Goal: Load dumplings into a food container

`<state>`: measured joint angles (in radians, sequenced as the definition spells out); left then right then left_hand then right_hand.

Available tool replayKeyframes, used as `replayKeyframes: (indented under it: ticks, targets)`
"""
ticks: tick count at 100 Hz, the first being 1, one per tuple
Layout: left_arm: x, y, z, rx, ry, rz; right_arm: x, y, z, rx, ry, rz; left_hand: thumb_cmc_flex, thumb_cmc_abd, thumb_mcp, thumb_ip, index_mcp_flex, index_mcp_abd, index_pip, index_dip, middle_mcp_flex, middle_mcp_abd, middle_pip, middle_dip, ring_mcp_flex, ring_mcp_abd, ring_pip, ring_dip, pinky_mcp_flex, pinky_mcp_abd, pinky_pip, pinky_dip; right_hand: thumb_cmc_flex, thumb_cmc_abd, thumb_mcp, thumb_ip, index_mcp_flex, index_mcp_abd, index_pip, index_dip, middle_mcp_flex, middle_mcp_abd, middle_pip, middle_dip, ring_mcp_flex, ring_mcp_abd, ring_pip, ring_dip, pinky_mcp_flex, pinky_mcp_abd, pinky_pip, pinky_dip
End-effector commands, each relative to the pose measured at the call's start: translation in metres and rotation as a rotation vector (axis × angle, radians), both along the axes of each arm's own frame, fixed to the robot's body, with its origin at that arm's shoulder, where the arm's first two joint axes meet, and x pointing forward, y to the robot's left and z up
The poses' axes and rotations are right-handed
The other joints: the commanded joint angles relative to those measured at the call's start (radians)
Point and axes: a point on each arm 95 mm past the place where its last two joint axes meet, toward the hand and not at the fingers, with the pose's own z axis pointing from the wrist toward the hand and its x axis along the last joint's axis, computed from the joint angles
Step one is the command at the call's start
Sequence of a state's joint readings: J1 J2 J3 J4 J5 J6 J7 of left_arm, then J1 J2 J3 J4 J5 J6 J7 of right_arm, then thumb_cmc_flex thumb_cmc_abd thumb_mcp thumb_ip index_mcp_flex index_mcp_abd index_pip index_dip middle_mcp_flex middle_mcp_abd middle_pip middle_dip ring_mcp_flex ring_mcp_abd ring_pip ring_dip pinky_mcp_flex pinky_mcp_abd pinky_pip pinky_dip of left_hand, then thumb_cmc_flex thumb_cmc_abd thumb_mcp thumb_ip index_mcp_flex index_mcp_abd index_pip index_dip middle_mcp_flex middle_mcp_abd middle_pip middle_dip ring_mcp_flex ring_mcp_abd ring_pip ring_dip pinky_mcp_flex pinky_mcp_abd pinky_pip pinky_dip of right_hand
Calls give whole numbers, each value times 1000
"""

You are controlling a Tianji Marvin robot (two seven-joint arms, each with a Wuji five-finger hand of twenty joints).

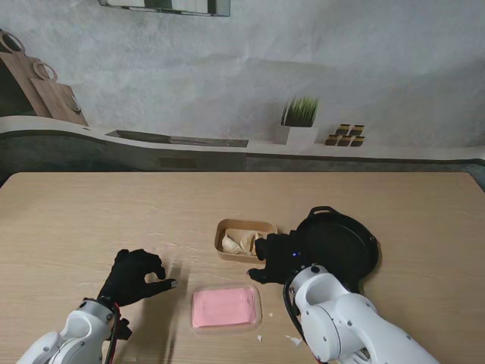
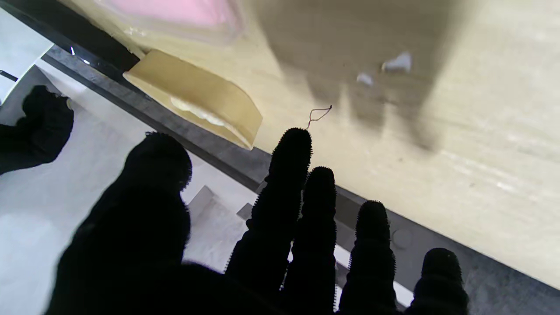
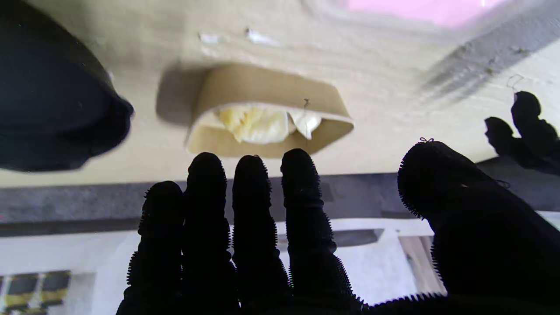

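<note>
Tan rectangular paper food container (image 1: 245, 239) on the light wooden desk (image 1: 91, 220), holding pale folded dumplings (image 1: 239, 242). Just right of the container lies a round black pan (image 1: 345, 246); nearer to me than the container lies a pink-filled clear plastic lid (image 1: 225, 307). The black-gloved right hand (image 1: 282, 258) hovers between container and pan, fingers spread, holding nothing. The black-gloved left hand (image 1: 135, 275), well left of the container, is likewise empty, fingers loosely curled apart.
</note>
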<state>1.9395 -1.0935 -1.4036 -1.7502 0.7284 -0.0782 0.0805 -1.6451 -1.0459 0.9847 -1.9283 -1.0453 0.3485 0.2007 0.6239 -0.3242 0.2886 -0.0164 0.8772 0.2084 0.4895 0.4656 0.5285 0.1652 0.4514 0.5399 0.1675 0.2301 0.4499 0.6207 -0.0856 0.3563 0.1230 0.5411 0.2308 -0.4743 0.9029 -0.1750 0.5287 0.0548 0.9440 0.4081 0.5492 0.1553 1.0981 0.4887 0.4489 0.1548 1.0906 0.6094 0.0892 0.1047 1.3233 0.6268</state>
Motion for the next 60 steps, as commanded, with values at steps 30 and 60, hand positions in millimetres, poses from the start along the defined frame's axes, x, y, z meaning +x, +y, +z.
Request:
replayKeyframes:
  ticks: [30,60]
  targets:
    - [-21,-19,-33,2,103,-15,-31,7,-39,-35,133,-106,-6,27,-39,-6,30,30,-53,-27,-51,-6,-19,-30,-50,-38,-51,-29,-10,-39,-58,-62,-48,63,7,47,19,37,-65,7,-29,44,-16,6,-16,57,-5,4,-29,1,15,17]
    - [-23,-34,-42,-21,158,-21,-38,11,-57,-68,210,-161,7,19,-22,-7,74,63,-53,-34,-55,-10,-29,-51,-58,-45,-58,-27,-6,-42,-71,-97,-60,92,-10,49,-12,55,-96,-8,-84,48,-25,3,-60,44,-25,-4,-59,-23,-19,19]
